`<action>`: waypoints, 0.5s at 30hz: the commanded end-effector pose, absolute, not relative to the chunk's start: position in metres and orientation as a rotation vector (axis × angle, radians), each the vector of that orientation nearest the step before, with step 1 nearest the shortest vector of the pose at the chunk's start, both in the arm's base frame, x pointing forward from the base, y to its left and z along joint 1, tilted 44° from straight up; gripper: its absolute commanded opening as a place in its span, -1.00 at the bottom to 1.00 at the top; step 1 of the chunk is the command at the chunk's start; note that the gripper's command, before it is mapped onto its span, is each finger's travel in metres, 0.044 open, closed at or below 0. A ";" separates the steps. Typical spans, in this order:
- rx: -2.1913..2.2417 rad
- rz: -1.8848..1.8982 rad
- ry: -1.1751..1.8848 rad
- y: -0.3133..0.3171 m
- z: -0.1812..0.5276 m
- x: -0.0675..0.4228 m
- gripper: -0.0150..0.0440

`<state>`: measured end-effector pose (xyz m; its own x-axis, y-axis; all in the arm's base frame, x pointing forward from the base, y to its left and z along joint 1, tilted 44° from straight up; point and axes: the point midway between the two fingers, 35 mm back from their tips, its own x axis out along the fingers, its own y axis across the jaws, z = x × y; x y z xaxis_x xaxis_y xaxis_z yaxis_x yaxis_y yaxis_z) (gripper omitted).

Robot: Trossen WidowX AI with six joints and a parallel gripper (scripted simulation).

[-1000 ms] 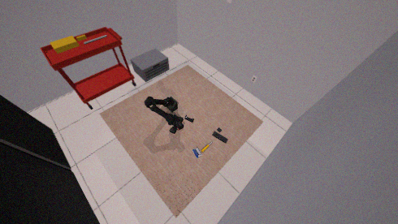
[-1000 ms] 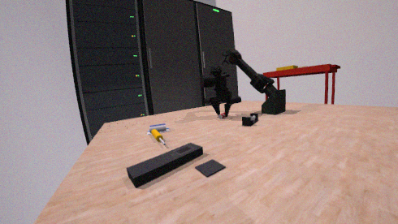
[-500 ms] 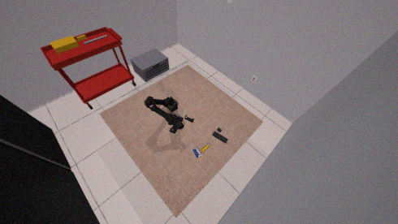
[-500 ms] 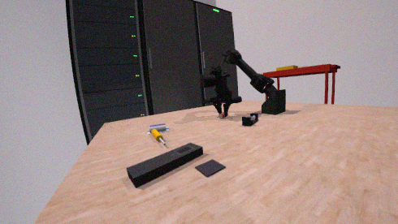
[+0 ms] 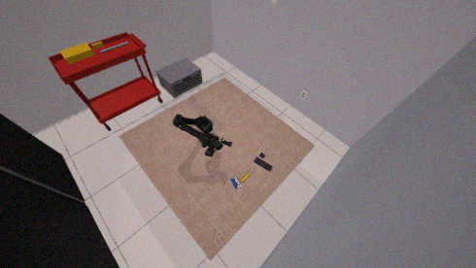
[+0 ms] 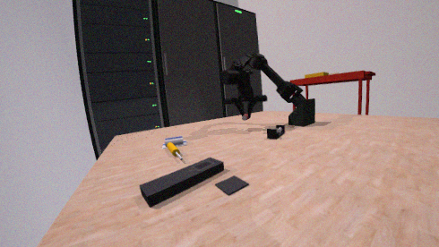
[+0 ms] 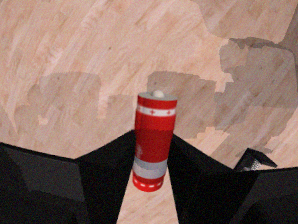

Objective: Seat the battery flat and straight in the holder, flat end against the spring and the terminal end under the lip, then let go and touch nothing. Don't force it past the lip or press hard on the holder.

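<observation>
A red battery (image 7: 155,120) with white bands and a pale terminal nub is between the fingertips in the wrist view; the nub end points up the view, away from the gripper. In the exterior view its small red end (image 6: 245,116) shows at the fingertips. My gripper (image 7: 151,137) (image 6: 245,114) is shut on the battery and seems to hold it above the table, left of the holder in that view. The black holder (image 5: 226,142) (image 6: 276,132) (image 7: 254,161) stands apart from the battery. Its inside is hard to make out; a metallic part shows there.
A black remote-like bar (image 5: 263,164) (image 6: 179,180) and a thin black square (image 5: 262,155) (image 6: 231,184) lie farther off. A yellow-handled screwdriver (image 5: 246,177) (image 6: 172,149) lies by a blue and white object (image 5: 236,183) (image 6: 175,140). A red cart (image 5: 123,101) stands behind.
</observation>
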<state>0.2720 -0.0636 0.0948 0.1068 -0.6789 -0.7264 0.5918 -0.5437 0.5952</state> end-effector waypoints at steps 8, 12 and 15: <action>0.888 -1.463 0.435 -0.029 0.073 0.278 -0.22; 0.694 -1.370 0.593 -0.018 0.066 0.280 -0.22; 0.547 -1.294 0.711 -0.009 0.060 0.280 -0.22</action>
<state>0.2795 -0.0192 0.0669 0.1181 -0.6700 -0.7329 0.9925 0.0550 0.1096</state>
